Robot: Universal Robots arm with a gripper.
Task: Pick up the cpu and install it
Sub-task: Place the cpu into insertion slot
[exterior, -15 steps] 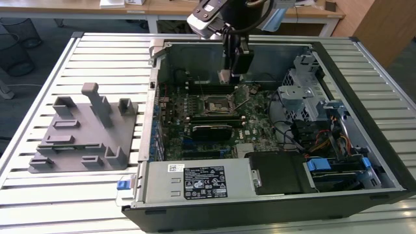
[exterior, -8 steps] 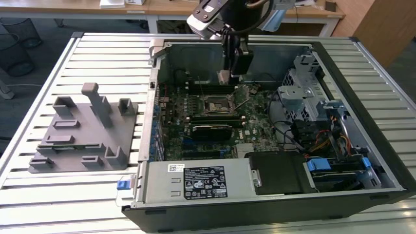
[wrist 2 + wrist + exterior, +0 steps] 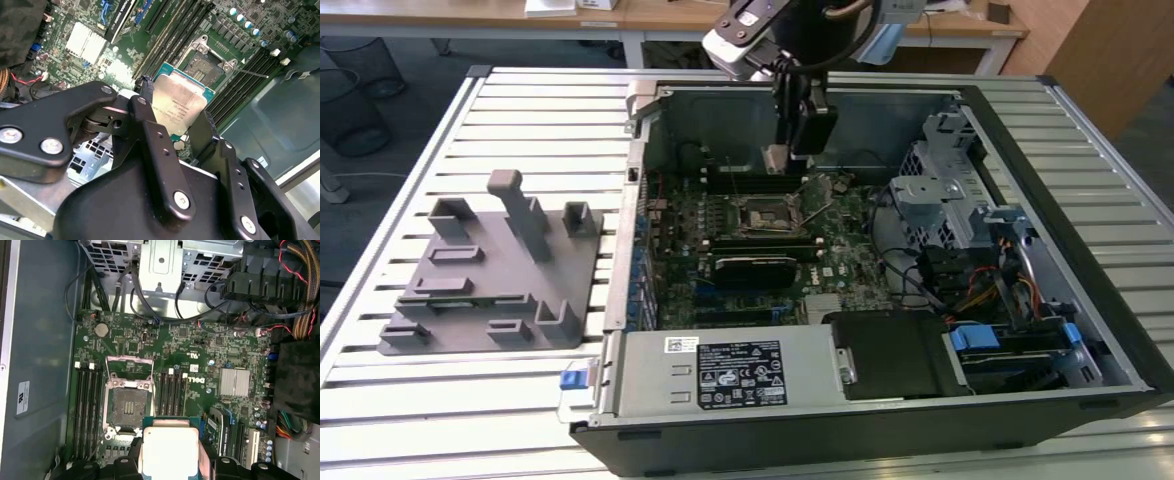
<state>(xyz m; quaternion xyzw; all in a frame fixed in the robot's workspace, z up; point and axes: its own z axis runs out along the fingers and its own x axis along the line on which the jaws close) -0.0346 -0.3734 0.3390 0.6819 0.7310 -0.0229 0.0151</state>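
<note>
My gripper (image 3: 175, 116) is shut on the cpu (image 3: 178, 102), a flat square chip with a silvery top and green rim, pinched by its edges between the black fingers (image 3: 145, 97). The chip hangs tilted above the motherboard, beside the open black socket (image 3: 204, 67). In the first wrist view the cpu (image 3: 170, 447) sits just off one side of the socket (image 3: 129, 408), whose metal frame is folded back. In the exterior view the gripper (image 3: 782, 158) hangs inside the open computer case (image 3: 854, 90), a little behind the socket (image 3: 765, 213).
Memory slots (image 3: 171, 390) flank the socket on both sides. A drive cage with cables (image 3: 947, 190) fills the case on the exterior view's right, a silver-grey power supply (image 3: 894, 350) its near corner. A grey plastic fixture (image 3: 494, 270) stands on the slatted table at the exterior view's left.
</note>
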